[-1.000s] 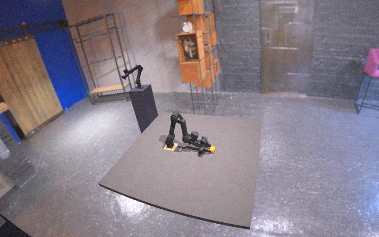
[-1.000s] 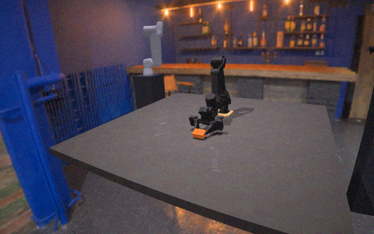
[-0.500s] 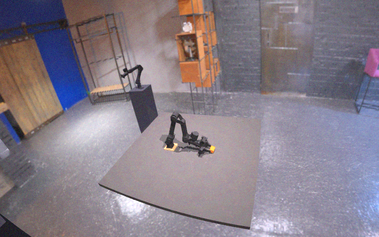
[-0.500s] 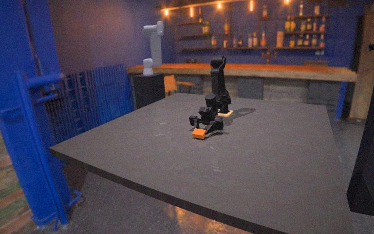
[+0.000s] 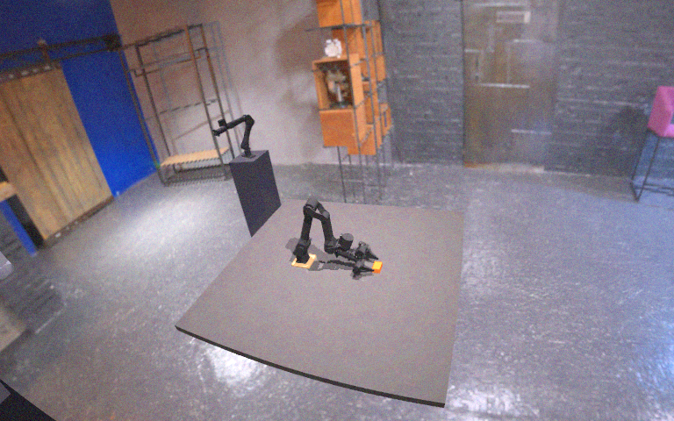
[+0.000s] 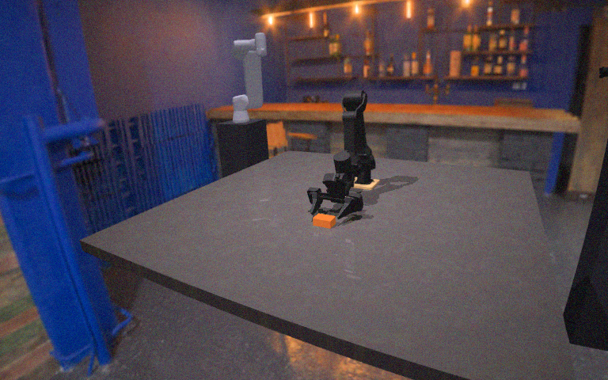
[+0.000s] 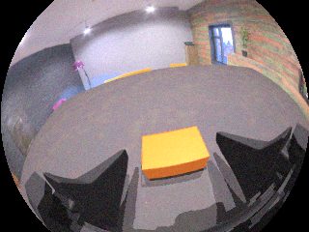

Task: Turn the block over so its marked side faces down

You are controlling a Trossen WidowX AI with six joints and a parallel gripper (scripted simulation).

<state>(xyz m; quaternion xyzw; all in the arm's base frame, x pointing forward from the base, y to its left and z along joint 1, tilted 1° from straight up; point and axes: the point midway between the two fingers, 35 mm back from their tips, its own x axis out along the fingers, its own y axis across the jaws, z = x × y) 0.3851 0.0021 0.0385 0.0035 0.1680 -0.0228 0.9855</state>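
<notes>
The orange block (image 5: 378, 267) (image 6: 323, 222) (image 7: 175, 149) appears to lie flat on the dark grey table (image 5: 318, 312) (image 6: 426, 268) (image 7: 121, 113). Its visible top and side faces are plain orange, and no mark shows in any view. Its underside is hidden. My gripper (image 5: 375, 264) (image 6: 326, 215) (image 7: 173, 146) is open and low over the table. In the wrist view one fingertip is to the left of the block and one to the right, with a gap on each side.
The arm's base stands on a pale yellow plate (image 5: 310, 261) (image 6: 370, 184) behind the gripper. A dark pedestal (image 5: 255, 186) with another black arm stands beyond the table's edge. A second dark pedestal (image 6: 241, 147) bears a pale arm.
</notes>
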